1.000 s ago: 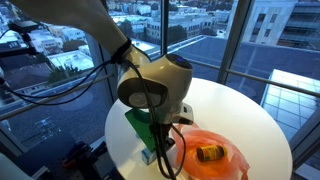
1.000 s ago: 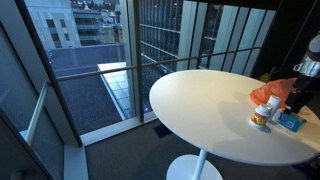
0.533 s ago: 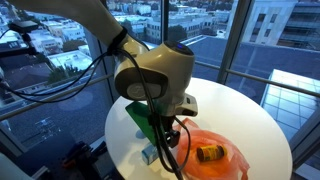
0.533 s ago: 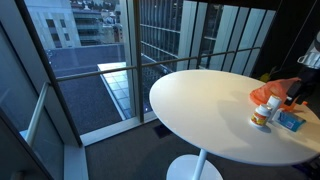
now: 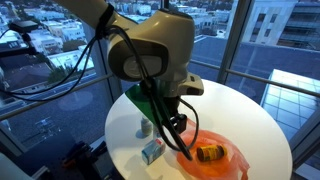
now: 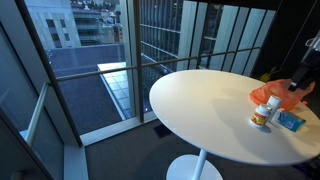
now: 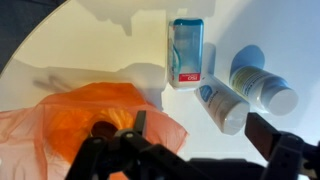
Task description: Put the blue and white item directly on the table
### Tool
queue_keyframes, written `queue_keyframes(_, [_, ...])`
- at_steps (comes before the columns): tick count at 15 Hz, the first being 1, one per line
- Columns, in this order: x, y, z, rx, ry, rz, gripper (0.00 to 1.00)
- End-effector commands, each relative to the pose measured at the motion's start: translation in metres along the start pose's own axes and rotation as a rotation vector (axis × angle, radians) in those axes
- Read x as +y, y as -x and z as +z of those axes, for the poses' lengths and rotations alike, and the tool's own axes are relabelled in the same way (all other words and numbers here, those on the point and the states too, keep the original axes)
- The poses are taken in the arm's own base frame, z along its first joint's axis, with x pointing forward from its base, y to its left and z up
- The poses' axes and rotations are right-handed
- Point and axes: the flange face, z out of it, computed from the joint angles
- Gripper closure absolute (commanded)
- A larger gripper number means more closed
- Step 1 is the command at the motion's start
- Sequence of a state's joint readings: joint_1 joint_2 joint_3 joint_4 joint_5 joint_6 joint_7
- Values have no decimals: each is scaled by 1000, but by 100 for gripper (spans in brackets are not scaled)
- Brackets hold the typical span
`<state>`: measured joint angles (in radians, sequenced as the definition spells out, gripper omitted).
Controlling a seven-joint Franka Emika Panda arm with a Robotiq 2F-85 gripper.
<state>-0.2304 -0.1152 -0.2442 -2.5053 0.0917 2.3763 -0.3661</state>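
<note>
**Box sits on the table, fingers spread and empty**

The box [image 7: 187, 52] lies flat on the white table [image 7: 95, 40], label up, clear of the orange plastic bag [image 7: 85, 120]. Just beside it in the wrist view stand two white cylinders [image 7: 222, 107] [image 7: 265, 90], both upright. The fingers [image 7: 270, 135] hang above, wide apart, gripping nothing. In an exterior view the box [image 5: 152, 151] rests near the table's edge, and a yellow-brown item [image 5: 208, 153] sits on the bag.
</note>
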Motion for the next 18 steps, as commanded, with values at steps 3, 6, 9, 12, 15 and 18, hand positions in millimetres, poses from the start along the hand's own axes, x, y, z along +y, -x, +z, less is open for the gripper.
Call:
queue_keyframes(3, [-7,1,-56,-27,96,112,0])
queue_keyframes(6, [-13,6,-82,-81,139,169,0])
queue_keyframes(9, [-20,12,-108,-143,153,189,0])
queue_keyframes(12, [-24,15,-128,-175,155,201,0])
queue_keyframes(15, [-24,16,-124,-173,127,181,0])
queue_keyframes(18, [-24,16,-123,-179,127,181,0])
